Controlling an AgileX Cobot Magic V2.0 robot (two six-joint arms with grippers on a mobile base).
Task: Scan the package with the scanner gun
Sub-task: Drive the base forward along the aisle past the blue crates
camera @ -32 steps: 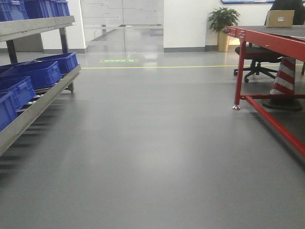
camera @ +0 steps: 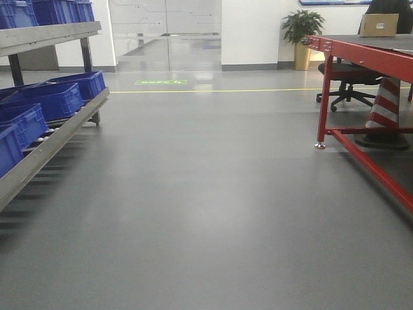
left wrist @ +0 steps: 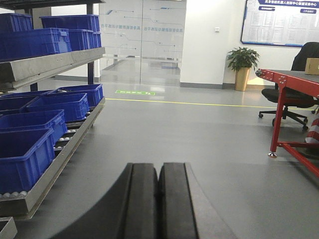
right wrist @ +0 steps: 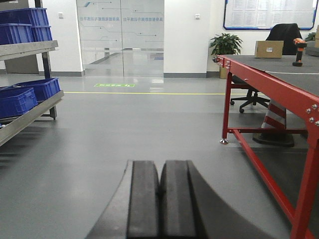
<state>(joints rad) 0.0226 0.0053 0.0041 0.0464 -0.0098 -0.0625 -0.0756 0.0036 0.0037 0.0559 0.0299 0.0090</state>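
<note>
**Grey floor all round, both targets up on the red table**

Grey shop floor fills the front view, with nothing of the task within reach. My landmark is the red table, off to my right.

- On the table's far end sits the package, white label facing me.
- Just beside it on the same top, not touching, the scanner gun stands upright.
- On the left gripper the fingers are pressed together with nothing between them.
- The right gripper is the same, closed up and empty. Both are well apart from the table's far end.

Risks, as I read them:
- Driving in, the base could clip the table's near leg or its low rail.
- The striped cone and office chair crowd the space under the far end.
- The scanner rests on a small foot, so a nudge from closed fingers would likely tip it or push it into the box.
- The fingers must spread before any reach.
- From here I cannot judge whether the label stays readable from the scanning side.
</note>
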